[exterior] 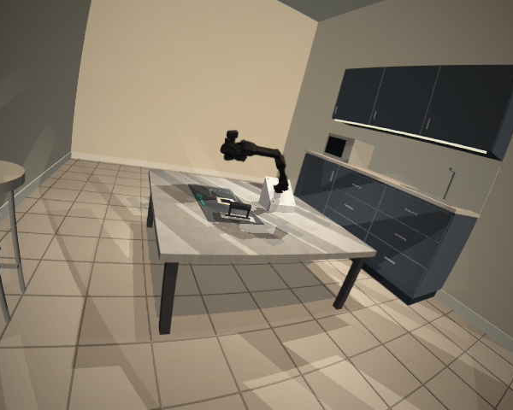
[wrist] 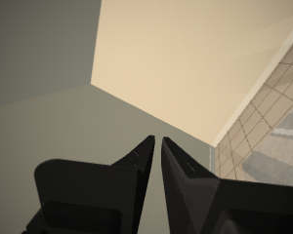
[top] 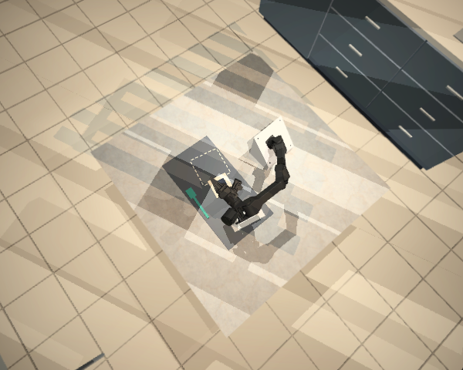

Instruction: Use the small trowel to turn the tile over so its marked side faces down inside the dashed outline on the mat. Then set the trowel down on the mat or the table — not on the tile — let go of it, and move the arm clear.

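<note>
My gripper (wrist: 157, 141) (exterior: 225, 149) (top: 223, 187) is shut and empty. It is held high above the table and points toward the wall. The green trowel (top: 198, 203) (exterior: 199, 196) lies flat on the dark grey mat (top: 176, 167) (exterior: 210, 216), apart from the gripper. The cream tile (top: 212, 186) (exterior: 221, 200) lies on the mat at the near corner of the dashed outline (top: 204, 154), partly hidden under my gripper in the overhead view. I cannot tell which side of the tile faces up.
A dark block on a pale frame (exterior: 239, 207) (top: 256, 218) sits on the mat near the arm. The arm's white base (top: 277, 129) (exterior: 274, 201) stands on the table (top: 231, 287) (exterior: 203, 247). Dark cabinets (exterior: 380, 220) line the right wall; a stool (exterior: 0, 176) stands at the left.
</note>
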